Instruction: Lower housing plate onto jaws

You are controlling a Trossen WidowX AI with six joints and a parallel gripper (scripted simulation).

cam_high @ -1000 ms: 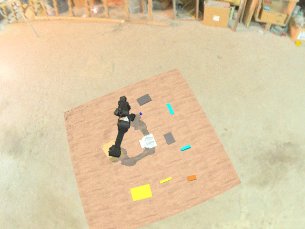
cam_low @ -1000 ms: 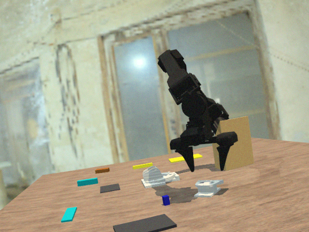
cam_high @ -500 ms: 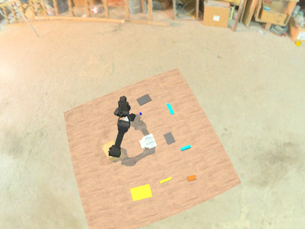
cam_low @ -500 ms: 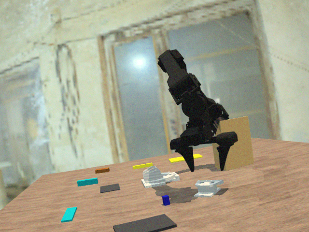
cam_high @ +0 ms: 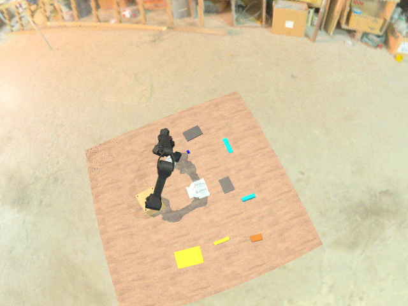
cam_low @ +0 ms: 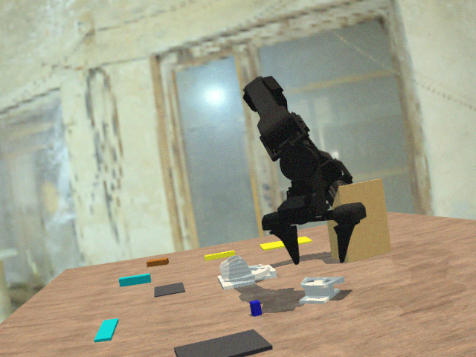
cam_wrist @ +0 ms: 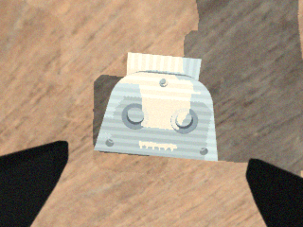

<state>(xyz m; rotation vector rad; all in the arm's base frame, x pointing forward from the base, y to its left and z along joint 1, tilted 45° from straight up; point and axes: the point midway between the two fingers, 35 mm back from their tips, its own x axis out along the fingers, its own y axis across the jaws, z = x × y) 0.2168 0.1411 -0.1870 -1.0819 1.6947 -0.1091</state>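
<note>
The white housing plate [cam_high: 167, 159] [cam_low: 335, 280] [cam_wrist: 156, 134] rests level on a small white stand [cam_low: 314, 301] [cam_wrist: 155, 62]; the wrist view shows its two round holes with pegs and three small holes. My gripper [cam_low: 319, 262] [cam_wrist: 158, 158] is open and empty, pointing down above the plate, with the fingers either side of its wide edge in the wrist view. The white gripper base [cam_high: 201, 189] [cam_low: 235, 283] lies apart on the table, with a raised ribbed part and a flatter part. Its pins and jaw stubs are too small to tell apart.
A tan upright board [cam_high: 142, 196] [cam_low: 367, 222] stands behind the gripper. A small blue block [cam_high: 188, 152] [cam_low: 255, 308] lies near the stand. Two dark plates [cam_high: 192, 132] [cam_high: 226, 184], two cyan bars [cam_high: 227, 145] [cam_high: 248, 197], yellow pieces [cam_high: 189, 257] [cam_high: 221, 240] and an orange block [cam_high: 256, 238] lie around.
</note>
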